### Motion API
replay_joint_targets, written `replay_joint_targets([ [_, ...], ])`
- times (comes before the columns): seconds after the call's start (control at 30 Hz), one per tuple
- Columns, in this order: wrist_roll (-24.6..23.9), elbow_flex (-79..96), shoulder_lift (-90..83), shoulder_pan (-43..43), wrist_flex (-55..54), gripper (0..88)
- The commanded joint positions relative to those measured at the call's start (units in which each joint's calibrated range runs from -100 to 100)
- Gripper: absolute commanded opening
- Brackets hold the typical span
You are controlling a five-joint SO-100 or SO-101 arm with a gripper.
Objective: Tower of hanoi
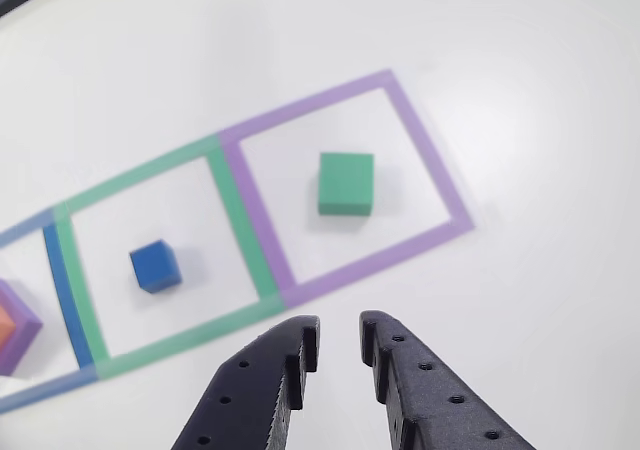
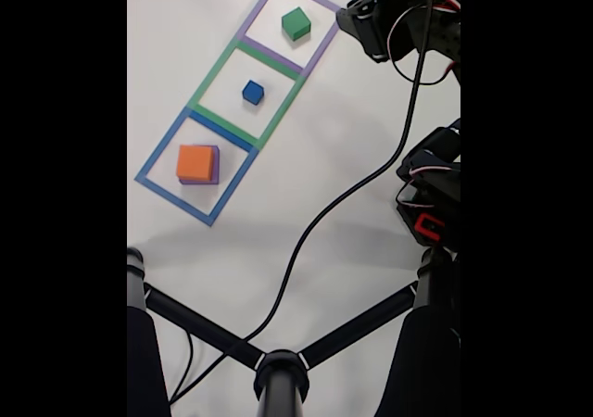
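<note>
The green block (image 1: 346,183) (image 2: 296,23) sits alone inside the purple tape square. A small blue cube (image 1: 156,266) (image 2: 253,92) rests in the green tape square. In the blue tape square the salmon-orange block (image 2: 195,162) lies on top of the purple block (image 1: 17,322) (image 2: 215,165). My gripper (image 1: 340,342) (image 2: 357,20) hovers just outside the purple square's edge, near the green block, open with a narrow gap and nothing between its black fingers.
Three tape outlines run in a row on the white table (image 2: 278,185). A black cable (image 2: 343,199) trails across the table from the arm. A black stand with three legs (image 2: 278,366) fills the fixed view's bottom. The arm's base (image 2: 431,199) sits at right.
</note>
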Motion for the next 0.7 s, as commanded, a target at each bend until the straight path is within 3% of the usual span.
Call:
replay_joint_targets([
  [0.0, -1.04, -6.03, -2.11, 2.40, 4.81, 0.7],
  [0.27, -2.69, 0.33, -3.55, 5.45, 0.36, 7.4],
  [0.37, 3.74, 6.23, -4.36, 6.45, -3.36, 11.8],
  [0.67, 3.74, 28.59, -4.76, 8.58, -28.53, 20.1],
])
